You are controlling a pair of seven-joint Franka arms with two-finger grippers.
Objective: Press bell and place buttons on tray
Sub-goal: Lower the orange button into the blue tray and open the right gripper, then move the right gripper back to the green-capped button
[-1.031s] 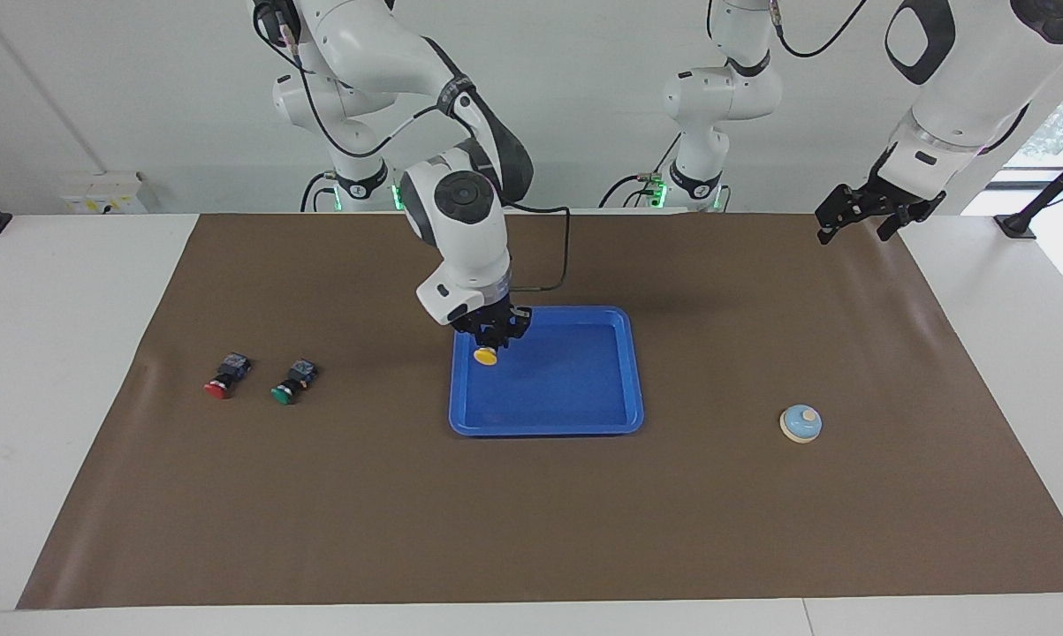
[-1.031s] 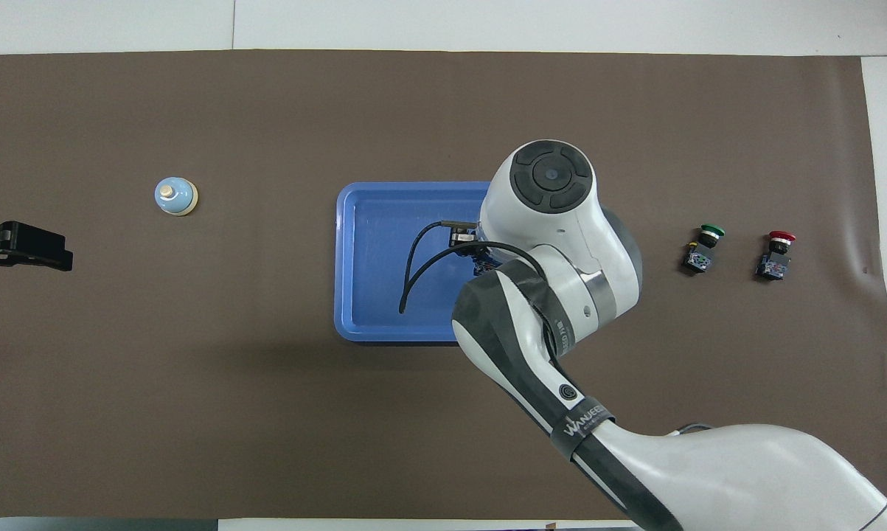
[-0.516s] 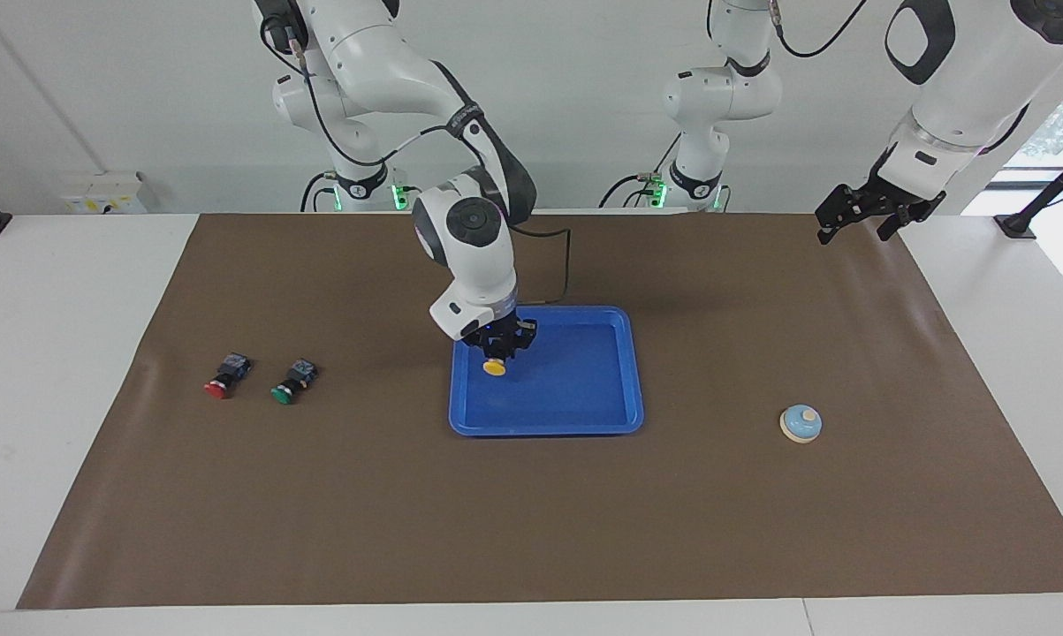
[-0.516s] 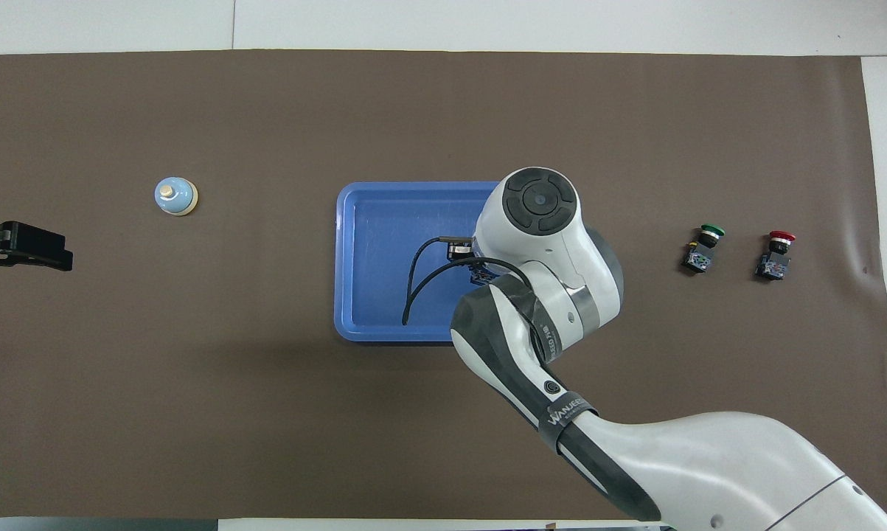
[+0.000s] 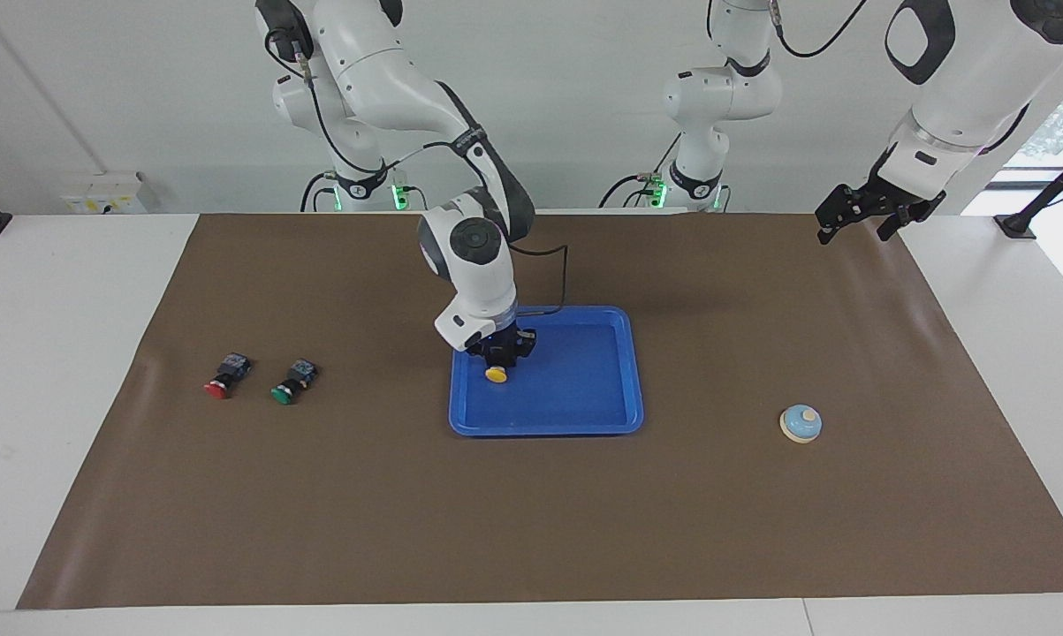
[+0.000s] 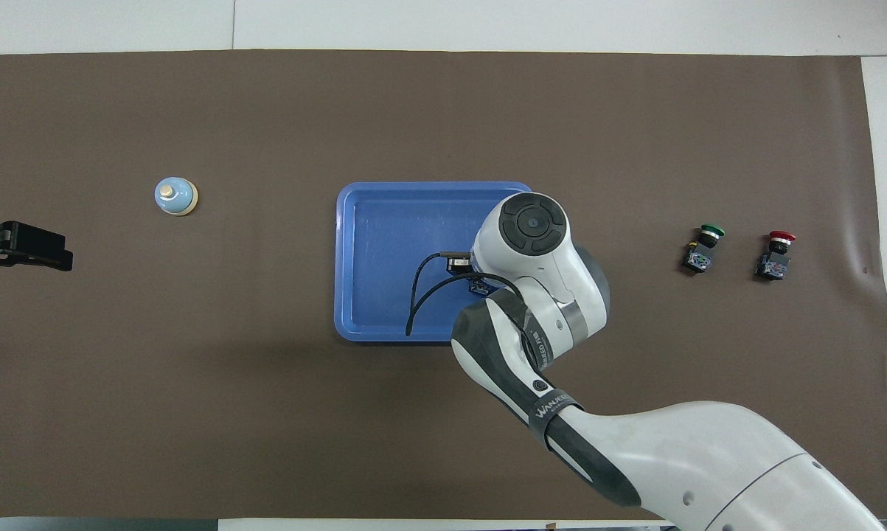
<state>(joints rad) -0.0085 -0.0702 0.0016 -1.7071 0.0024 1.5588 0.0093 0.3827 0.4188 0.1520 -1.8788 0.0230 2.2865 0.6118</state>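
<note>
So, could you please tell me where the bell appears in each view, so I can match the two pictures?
Facing view: the bell stands low at that picture's right, on the brown mat.
Overhead view: the bell is at that picture's upper left.
Shared landmark: the blue tray, mid-table in both.

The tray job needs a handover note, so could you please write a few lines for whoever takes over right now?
Right gripper: low in the tray at the yellow button; grip unclear.
Left gripper: open, waiting over the left arm's end of the table.
Green button and red button: on the brown mat toward the right arm's end.
Bell: on the mat toward the left arm's end.
Done: yellow button delivered to the tray.
Left: green and red buttons; bell pressing unconfirmed.
</note>
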